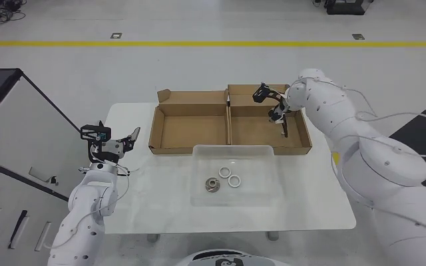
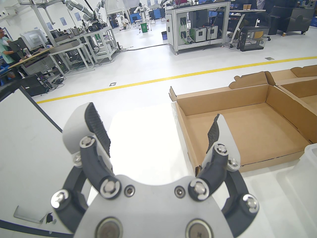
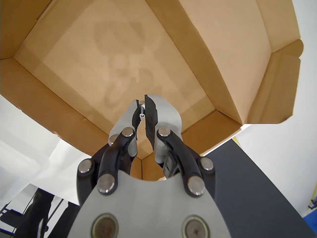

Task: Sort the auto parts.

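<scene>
The left tool (image 2: 154, 112) hangs wide open and empty, the left box (image 2: 247, 125) just ahead of it. The right tool (image 3: 141, 99) nips a small bolt (image 3: 142, 111), the right box (image 3: 86, 38) directly beneath. Best dip lower before letting go, so it can't bounce out.

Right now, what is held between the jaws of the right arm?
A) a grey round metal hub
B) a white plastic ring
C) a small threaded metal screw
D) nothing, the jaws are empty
C: in the right wrist view the small threaded metal screw is pinched between the right arm's jaws, over the floor of the brown cardboard box.
</scene>
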